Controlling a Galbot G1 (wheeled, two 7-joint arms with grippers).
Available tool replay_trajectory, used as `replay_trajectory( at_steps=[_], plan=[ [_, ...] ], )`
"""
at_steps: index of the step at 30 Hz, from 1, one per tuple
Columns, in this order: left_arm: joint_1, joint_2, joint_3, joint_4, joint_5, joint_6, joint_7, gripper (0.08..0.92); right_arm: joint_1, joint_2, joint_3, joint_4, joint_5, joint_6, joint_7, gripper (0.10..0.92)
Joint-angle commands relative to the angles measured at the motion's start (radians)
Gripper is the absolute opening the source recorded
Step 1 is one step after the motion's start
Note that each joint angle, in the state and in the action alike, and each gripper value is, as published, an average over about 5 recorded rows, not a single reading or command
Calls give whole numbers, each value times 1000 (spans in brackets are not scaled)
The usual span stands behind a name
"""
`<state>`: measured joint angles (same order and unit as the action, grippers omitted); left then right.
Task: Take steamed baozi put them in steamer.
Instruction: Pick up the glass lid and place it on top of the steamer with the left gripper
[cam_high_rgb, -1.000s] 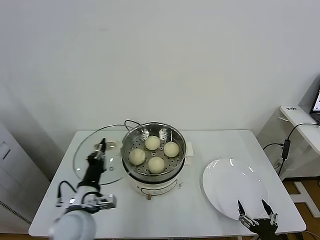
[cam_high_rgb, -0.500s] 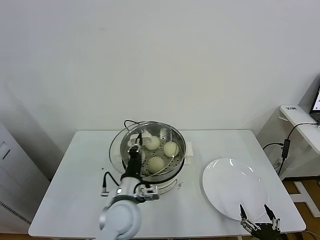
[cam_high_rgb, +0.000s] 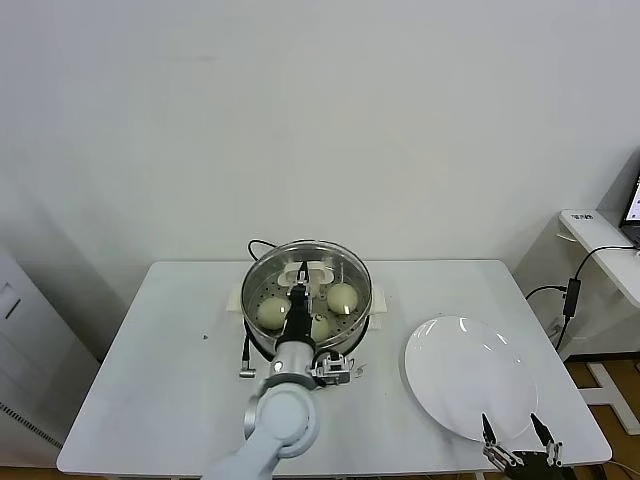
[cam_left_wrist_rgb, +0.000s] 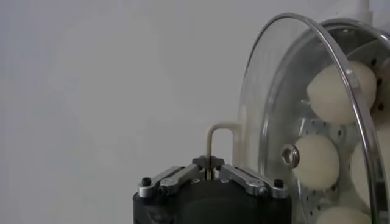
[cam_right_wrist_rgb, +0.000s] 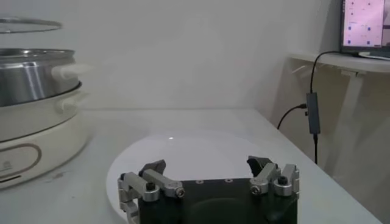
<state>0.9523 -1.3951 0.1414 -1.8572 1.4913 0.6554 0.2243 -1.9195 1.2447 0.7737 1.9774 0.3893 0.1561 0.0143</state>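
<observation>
Worktop: the white rectangular worktop (cam_high_rgb: 180, 380) fills the lower half of the head view, against a plain white wall.
Plate: the flat round white plate (cam_high_rgb: 470, 375) lies on the worktop at lower right of the head view, bare; in the right wrist view it (cam_right_wrist_rgb: 195, 152) spreads just beyond the end effector.
Steamer: the round shiny stainless-steel steamer (cam_high_rgb: 306, 300) with a perforated bottom sits on a cream-white cooker base at the centre of the head view; in the right wrist view it (cam_right_wrist_rgb: 36, 76) stands at the left edge.
Lid: the round glass lid with a metal rim (cam_high_rgb: 258, 270) is over the steamer, roughly centred on it in the head view; whether it rests on the rim cannot be told. In the left wrist view the lid (cam_left_wrist_rgb: 268, 122) stands between the camera and the buns.
Baozi: the smooth cream-white steamed baozi (cam_high_rgb: 342, 296) lie inside the steamer under the lid; three show plainly in the head view, the arm hiding part of the basket. Seen through the glass in the left wrist view (cam_left_wrist_rgb: 332, 91).
Left end effector: the left end effector (cam_high_rgb: 300, 290) is over the steamer's middle, pinched narrow on the lid's white handle (cam_left_wrist_rgb: 219, 131).
Right end effector: the right end effector (cam_high_rgb: 518, 445) waits at the bottom right corner of the head view, near the plate's front edge, fingers spread wide and holding nothing (cam_right_wrist_rgb: 210, 173).
</observation>
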Motion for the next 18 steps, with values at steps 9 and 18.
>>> replay_trajectory(
  at_steps=[9,18],
  plan=[
    [-33,-24,11,85,18,18,-4,97,-2,8,-1,-1,-3,7,-4,823],
    [-33,-21,-2,106,3,11,-23,97,0,7,-2,-2,-2,8,-5,823]
  ],
)
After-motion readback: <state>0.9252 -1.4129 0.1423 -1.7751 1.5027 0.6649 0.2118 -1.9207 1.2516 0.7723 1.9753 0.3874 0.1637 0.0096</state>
